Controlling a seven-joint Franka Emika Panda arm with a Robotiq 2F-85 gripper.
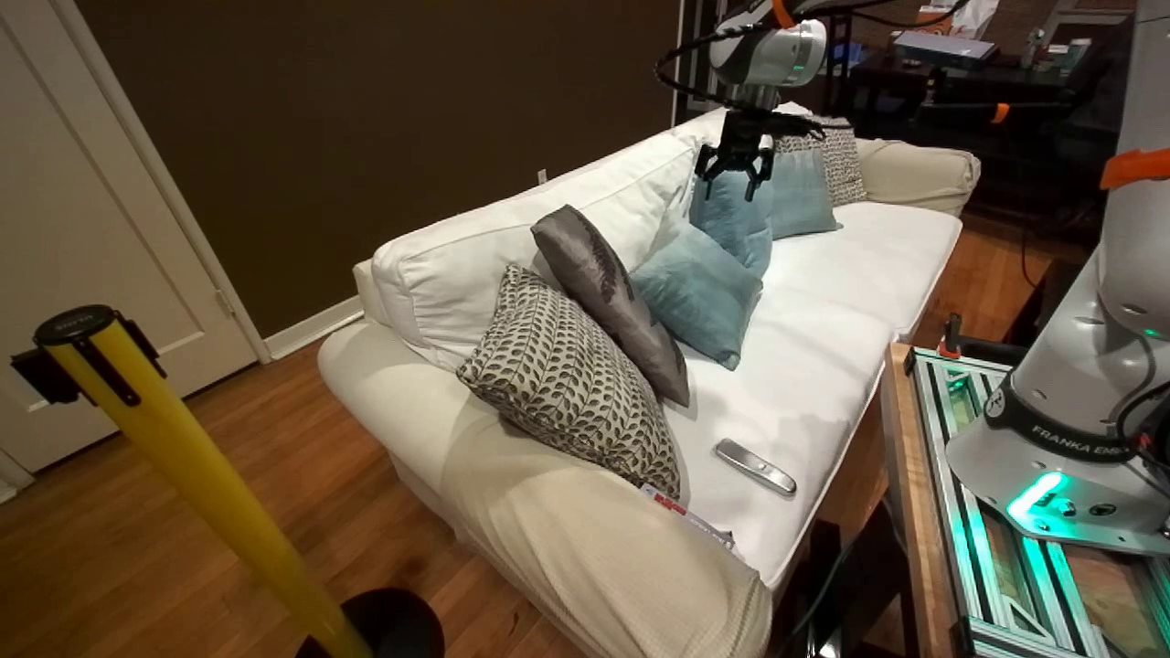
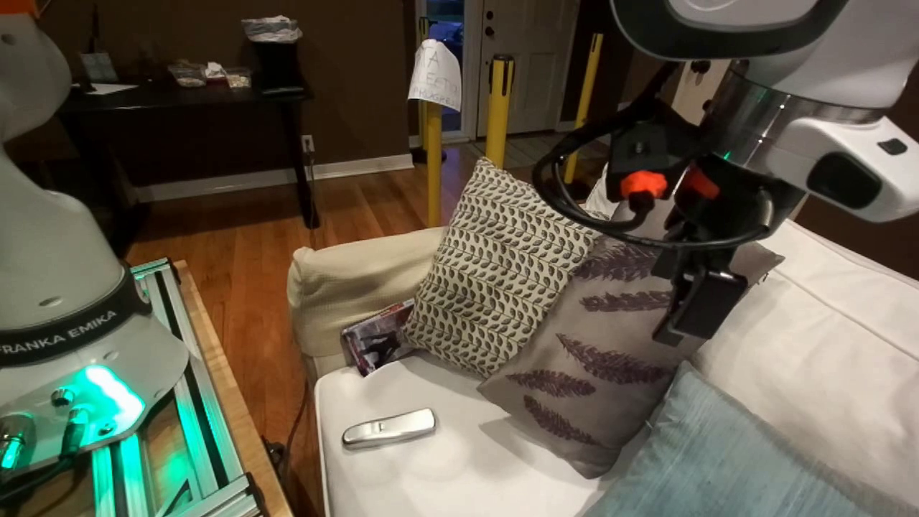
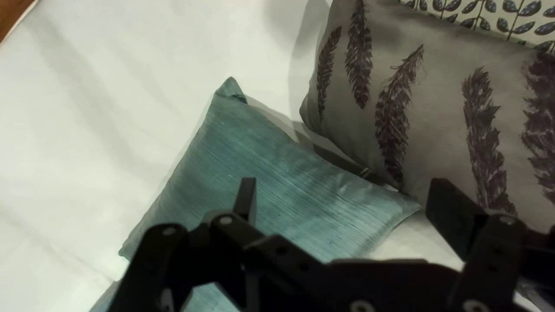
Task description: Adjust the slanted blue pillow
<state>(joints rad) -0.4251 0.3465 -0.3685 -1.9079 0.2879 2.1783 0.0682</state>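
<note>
The slanted blue pillow (image 1: pixel 699 291) lies tilted on the white sofa, leaning on the backrest with a corner pointing to the seat front. It also shows in an exterior view (image 2: pixel 732 452), cut by the frame edge, and in the wrist view (image 3: pixel 260 151), partly behind the gripper. My gripper (image 1: pixel 729 188) is open and empty, in the air above the sofa. In the wrist view the gripper (image 3: pixel 342 193) has its fingers wide apart, one over the pillow, one beside its right corner. In an exterior view the gripper (image 2: pixel 696 312) shows side-on, in front of the dark grey pillow (image 2: pixel 596 359).
More blue pillows (image 1: pixel 804 192) stand farther along the sofa (image 1: pixel 850 274). The dark grey pillow is close beside the slanted one. A leaf-patterned pillow (image 1: pixel 571 375) leans at the near armrest. A silver object (image 1: pixel 757 467) lies on the seat. The backrest (image 1: pixel 475 265) rises behind.
</note>
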